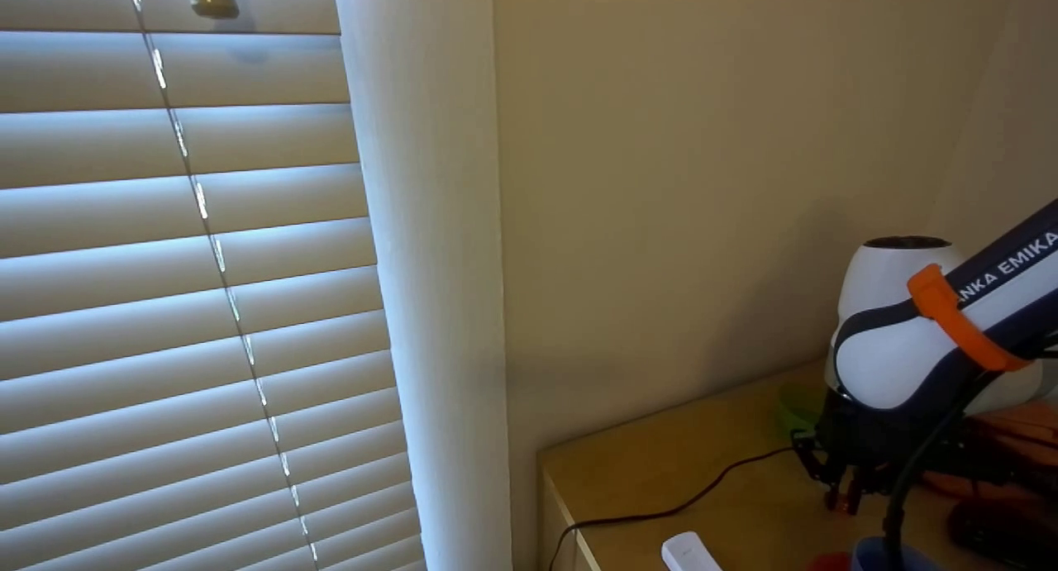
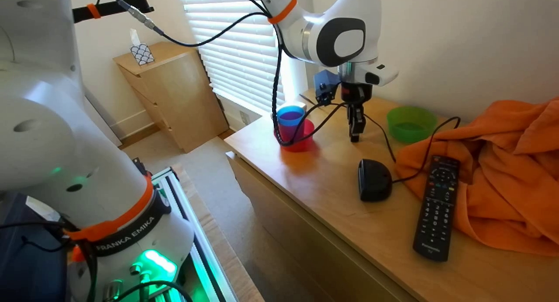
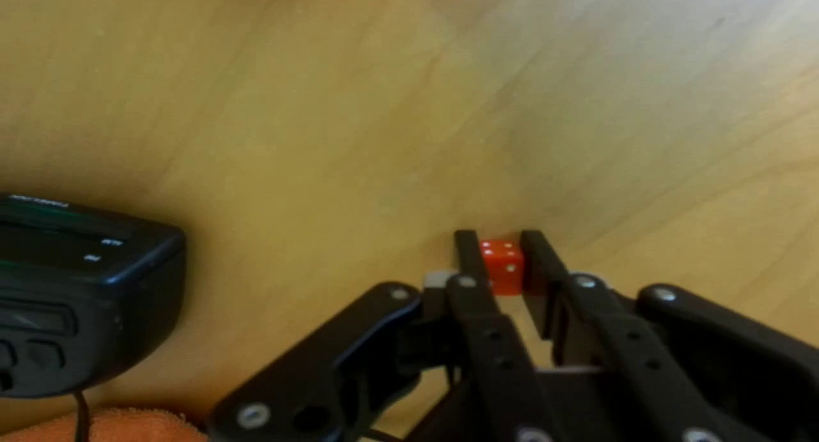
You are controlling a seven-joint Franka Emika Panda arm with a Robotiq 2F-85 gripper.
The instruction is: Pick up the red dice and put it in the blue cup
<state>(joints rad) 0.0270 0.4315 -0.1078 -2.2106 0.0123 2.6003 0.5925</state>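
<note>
Red dice [image 3: 504,269], clamped between the two fingertips [image 3: 469,253] of your claw [image 3: 500,258]: in the wrist view you see one black fingertip against each side of it, its white-dotted faces showing in the gap. Your claw points downward, low over the wooden tabletop [image 2: 325,186]; you cannot tell whether the dice touches the wood. Apart from your claw, toward the left of the wrist view, sits a black device [image 3: 83,301] with a cord [image 3: 82,416]. In an exterior view you find the blue cup [image 2: 290,123], upright, overlapping a red vessel [image 2: 302,147]; whether it stands inside or beside that vessel, you cannot tell. Beyond your claw, near the wall [image 2: 458,53], stands a green bowl [image 2: 409,126]. Beside it lies a heaped orange cloth [image 2: 506,175], on which one end of a black remote [image 2: 436,208] rests. Farther out, you see window blinds [image 1: 231,323] in both exterior views, and a wooden cabinet [image 2: 183,96] bearing a tissue box [image 2: 142,54].
</note>
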